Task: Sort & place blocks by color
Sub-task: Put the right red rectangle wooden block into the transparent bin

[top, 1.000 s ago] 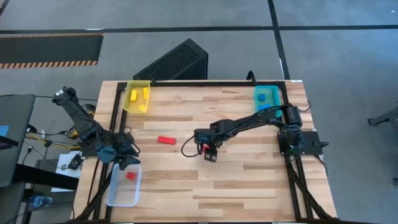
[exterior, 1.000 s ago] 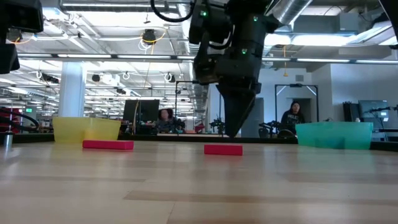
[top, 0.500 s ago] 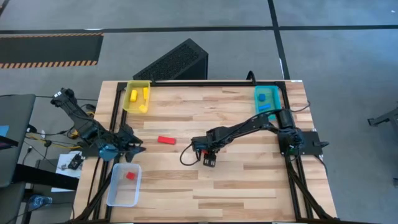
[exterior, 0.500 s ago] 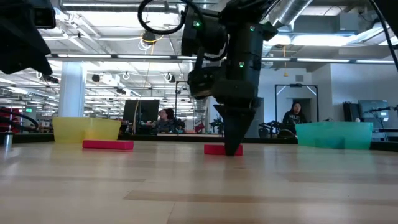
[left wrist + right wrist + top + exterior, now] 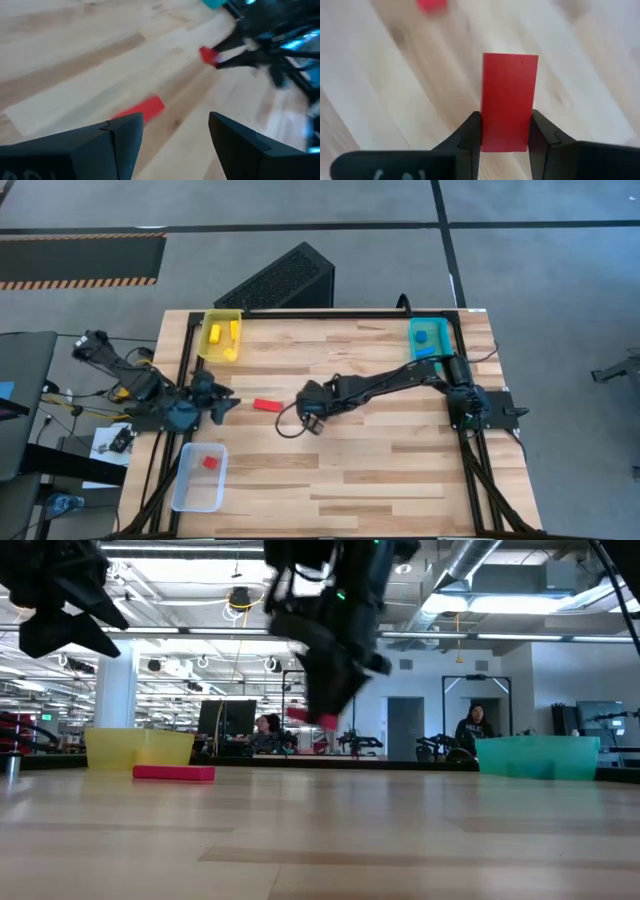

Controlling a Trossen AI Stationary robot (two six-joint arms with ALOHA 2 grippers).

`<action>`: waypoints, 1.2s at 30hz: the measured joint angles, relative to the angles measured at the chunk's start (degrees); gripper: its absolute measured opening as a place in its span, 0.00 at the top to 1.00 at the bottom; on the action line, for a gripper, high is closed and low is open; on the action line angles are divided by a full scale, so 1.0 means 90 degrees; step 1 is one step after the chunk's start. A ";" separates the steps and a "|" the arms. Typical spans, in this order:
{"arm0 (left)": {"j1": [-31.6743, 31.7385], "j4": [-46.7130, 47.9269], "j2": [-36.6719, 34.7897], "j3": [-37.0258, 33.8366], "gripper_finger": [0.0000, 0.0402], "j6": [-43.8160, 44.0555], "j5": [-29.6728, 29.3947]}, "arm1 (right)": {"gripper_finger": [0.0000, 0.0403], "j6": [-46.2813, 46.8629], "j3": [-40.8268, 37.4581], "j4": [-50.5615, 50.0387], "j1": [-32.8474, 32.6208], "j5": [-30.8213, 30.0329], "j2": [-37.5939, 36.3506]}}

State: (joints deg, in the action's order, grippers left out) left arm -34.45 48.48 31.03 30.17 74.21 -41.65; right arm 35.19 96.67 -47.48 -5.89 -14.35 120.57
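Jaws of the right gripper (image 5: 309, 418) are hidden under the arm in the high view. Lifted off the tabletop (image 5: 400, 830), an oblong red block (image 5: 312, 717) is seen in the low view. Right wrist view: it is clamped. The left gripper (image 5: 172, 132) is parted. No writing is legible.

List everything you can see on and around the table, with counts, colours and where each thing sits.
Red oblong plastic block: one, held above the table centre.
Second red oblong block: one, lying flat, centre-left.
Small red block: one, in the clear plastic tray, near-left corner.
Yellow blocks: about three, in the yellow tray, far left.
Blue block: at least one, in the teal tray, far right.
Black slatted box: one, behind the table.
Right tool: shut on the held block.
Left tool: open, at the table's left edge.
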 joint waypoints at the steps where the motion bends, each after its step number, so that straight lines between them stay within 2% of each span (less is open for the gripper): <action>1: 0.0184 -0.0005 0.0004 0.0000 0.47 -0.0139 0.0091 | 0.73 0.0157 0.0189 -0.0003 -0.0003 -0.0221 0.0013; 5: 0.1059 -0.0250 0.0004 0.0000 0.47 -0.0974 0.1054 | 0.73 0.0221 0.0868 0.0155 -0.0164 -0.0986 0.0028; 9: 0.2008 -0.0963 0.0009 0.0000 0.47 -0.1790 0.2036 | 0.73 -0.0004 0.1248 0.0194 -0.0298 -0.1558 0.0024; 13: 0.2920 -0.1812 0.0009 0.0000 0.44 -0.2269 0.2685 | 0.73 -0.0294 0.1443 0.0244 -0.0304 -0.1781 0.0020; 18: 0.3888 -0.2728 0.0009 0.0000 0.33 -0.2622 0.3729 | 0.73 -0.0416 0.1524 0.0269 -0.0240 -0.1775 0.0024; 23: 0.4660 -0.2956 0.0253 0.0000 0.24 -0.2788 0.4526 | 0.73 -0.0776 0.1536 0.0687 -0.0296 -0.1742 0.0070; 27: 0.5141 -0.2960 0.0830 -0.0002 0.23 -0.2752 0.5302 | 0.72 -0.0794 0.1534 0.0691 -0.0347 -0.1816 0.0075; 31: 0.5377 -0.3471 0.1492 -0.0005 0.25 -0.2684 0.5737 | 0.72 -0.0749 0.1534 0.0684 -0.0413 -0.2057 0.0075; 36: 0.5415 -0.5082 0.2102 -0.0007 0.30 -0.2478 0.6417 | 0.71 -0.0749 0.1534 0.0657 -0.0413 -0.2058 0.0073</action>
State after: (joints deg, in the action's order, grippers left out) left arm 14.28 2.74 49.95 30.11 51.91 16.10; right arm 28.45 110.48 -41.57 -9.61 -32.86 121.23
